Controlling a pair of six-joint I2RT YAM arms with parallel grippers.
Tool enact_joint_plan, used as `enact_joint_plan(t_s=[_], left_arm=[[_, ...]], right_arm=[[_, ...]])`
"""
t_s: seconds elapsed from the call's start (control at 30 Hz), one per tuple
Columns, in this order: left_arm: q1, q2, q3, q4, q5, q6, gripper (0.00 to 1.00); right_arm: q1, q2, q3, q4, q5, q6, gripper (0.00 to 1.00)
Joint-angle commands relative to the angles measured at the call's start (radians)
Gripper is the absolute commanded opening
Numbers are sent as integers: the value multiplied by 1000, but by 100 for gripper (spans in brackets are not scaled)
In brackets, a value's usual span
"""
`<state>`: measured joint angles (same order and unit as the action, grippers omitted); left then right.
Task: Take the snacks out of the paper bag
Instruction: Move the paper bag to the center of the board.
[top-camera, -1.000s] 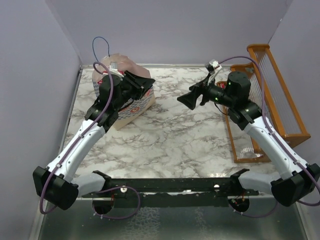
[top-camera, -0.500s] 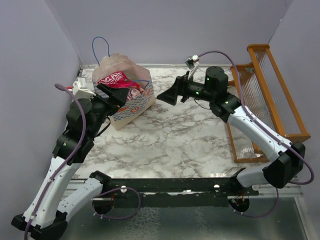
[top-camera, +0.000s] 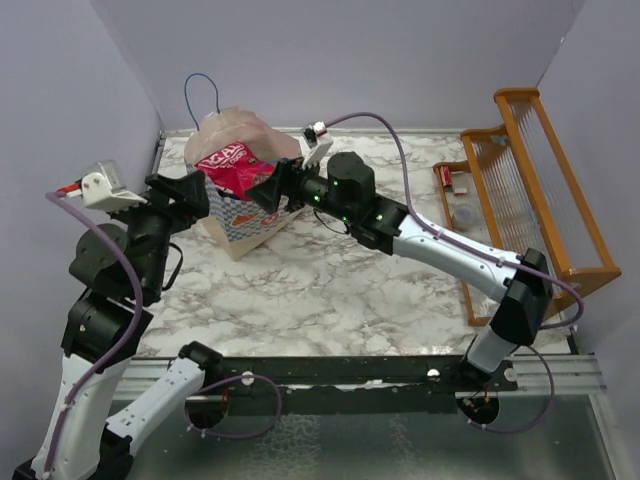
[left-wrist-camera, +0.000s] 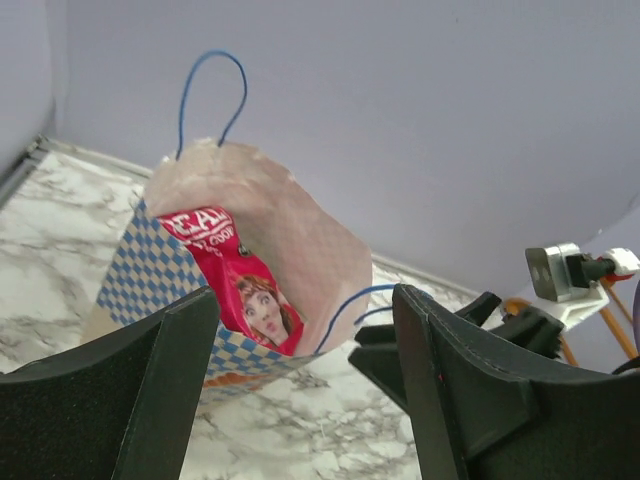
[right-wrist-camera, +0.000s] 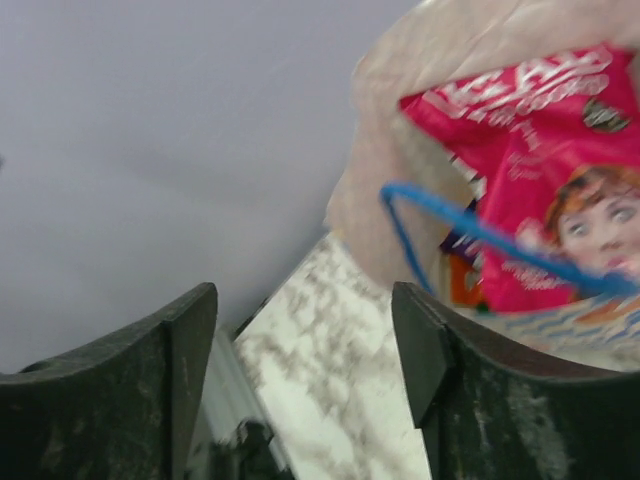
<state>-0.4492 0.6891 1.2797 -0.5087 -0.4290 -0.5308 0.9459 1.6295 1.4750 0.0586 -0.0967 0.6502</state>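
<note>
The paper bag (top-camera: 250, 215) stands tilted at the table's back left, cream with blue-white checkered sides and thin blue cord handles. A large pink-red snack bag (top-camera: 232, 165) sticks out of its mouth. My left gripper (top-camera: 192, 196) is open and empty just left of the bag. In the left wrist view the gripper (left-wrist-camera: 303, 330) faces the paper bag (left-wrist-camera: 300, 230) and pink-red bag (left-wrist-camera: 235, 280). My right gripper (top-camera: 268, 190) is open and empty at the bag's right rim. In the right wrist view the gripper (right-wrist-camera: 305, 300) has the pink-red bag (right-wrist-camera: 540, 170), a blue handle (right-wrist-camera: 450, 222) and small purple and orange packs (right-wrist-camera: 462, 262) close ahead.
An orange wooden rack (top-camera: 545, 170) stands along the right edge, with a small red item (top-camera: 455, 180) and a clear item (top-camera: 470, 215) on its tray. Purple walls close in on the left, back and right. A black rail (top-camera: 340, 370) runs along the near edge.
My left gripper has pulled back off the bag's top to its left side. My right arm has swung left across the table to the bag's right rim.
</note>
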Motion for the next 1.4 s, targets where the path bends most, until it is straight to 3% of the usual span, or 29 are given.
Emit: enact_joint_plan(t_s=[0.0, 0.13, 0.27, 0.4, 0.8, 0.97, 1.03, 1.27, 1.37], left_arm=[[-3, -42, 26, 10, -72, 100, 73], [-3, -48, 27, 6, -66, 120, 72], [-3, -48, 12, 7, -68, 131, 71], [-3, -47, 1, 27, -64, 136, 71], [-3, -48, 37, 20, -88, 214, 69], [-4, -55, 37, 19, -87, 231, 69], [-3, -55, 44, 18, -87, 234, 69], [-4, -49, 70, -7, -59, 250, 68], [-3, -35, 92, -25, -48, 262, 68]], right_arm=[[25, 108, 142, -12, 319, -140, 66], [46, 165, 227, -88, 491, -190, 65], [47, 187, 244, -66, 469, -179, 64], [56, 219, 290, -63, 447, -142, 56], [60, 248, 282, 8, 501, 63, 56], [60, 258, 277, 71, 439, 76, 37], [60, 274, 294, 73, 432, 80, 34], [60, 302, 391, -51, 418, 48, 9], [59, 224, 325, -61, 337, -45, 6]])
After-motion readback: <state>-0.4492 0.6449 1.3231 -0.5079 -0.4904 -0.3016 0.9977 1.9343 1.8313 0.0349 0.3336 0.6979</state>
